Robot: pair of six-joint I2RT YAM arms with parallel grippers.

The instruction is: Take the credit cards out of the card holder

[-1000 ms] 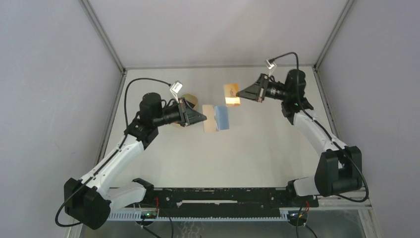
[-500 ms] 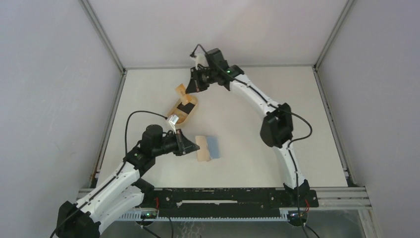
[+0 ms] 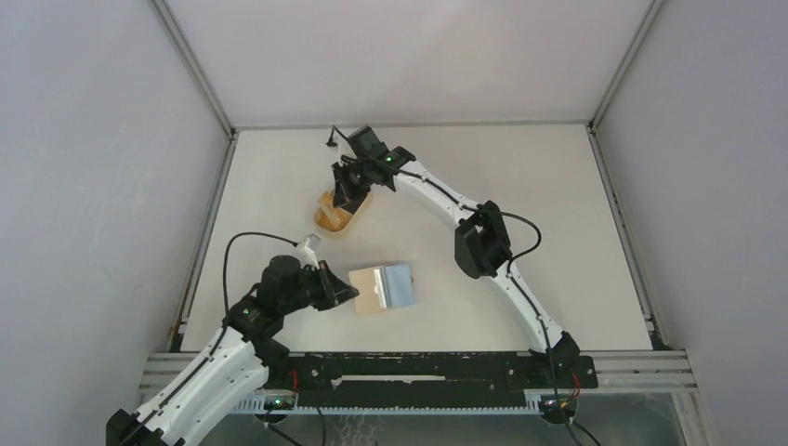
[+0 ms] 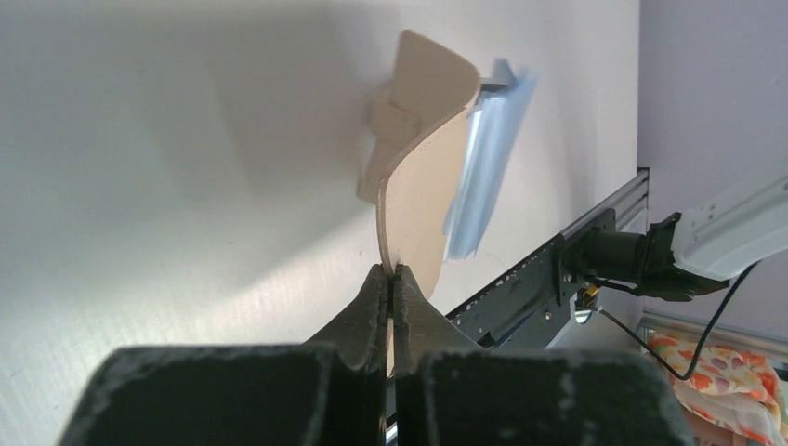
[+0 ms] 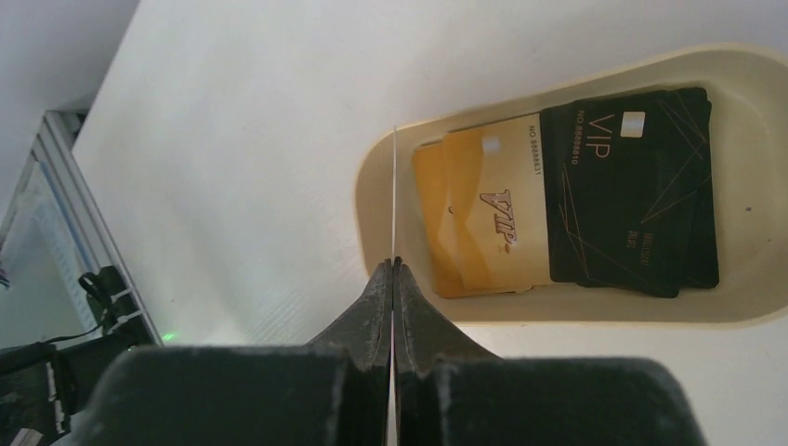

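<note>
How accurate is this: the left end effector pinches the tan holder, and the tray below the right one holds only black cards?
Wrong on the cards: the right wrist view shows the tray holding gold cards beside black cards. The left end effector does pinch the tan holder.

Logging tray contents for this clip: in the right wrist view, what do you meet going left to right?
The edge-on card in the right end effector → gold cards → black cards, both stacks lying in the tray.
</note>
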